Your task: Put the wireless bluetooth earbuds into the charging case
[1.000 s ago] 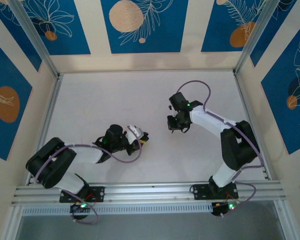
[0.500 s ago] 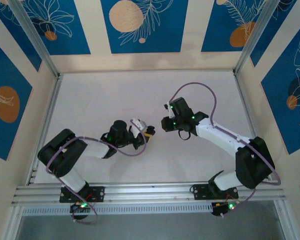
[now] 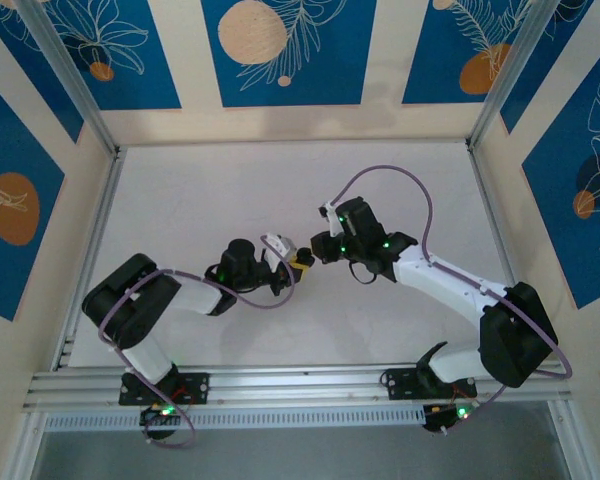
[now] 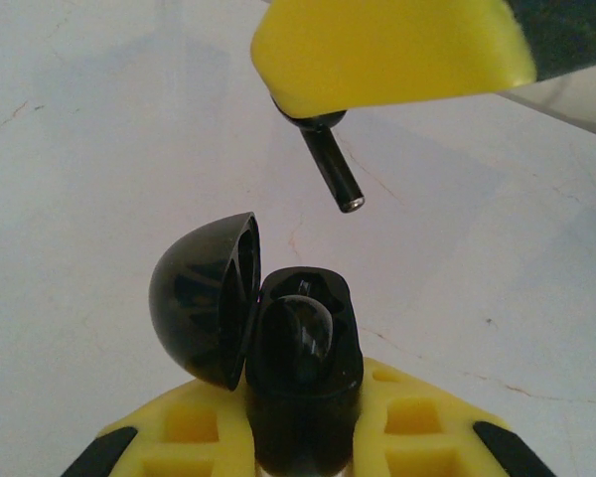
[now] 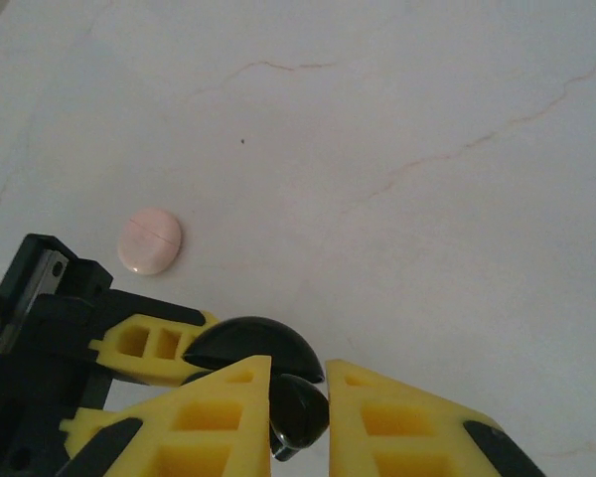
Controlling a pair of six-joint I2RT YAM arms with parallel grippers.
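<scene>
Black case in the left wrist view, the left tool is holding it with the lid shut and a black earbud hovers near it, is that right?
No, the lid is open, swung aside, as the left wrist view shows. The rest stands: the left tool holds the black case and a black earbud hovers near it.
</scene>
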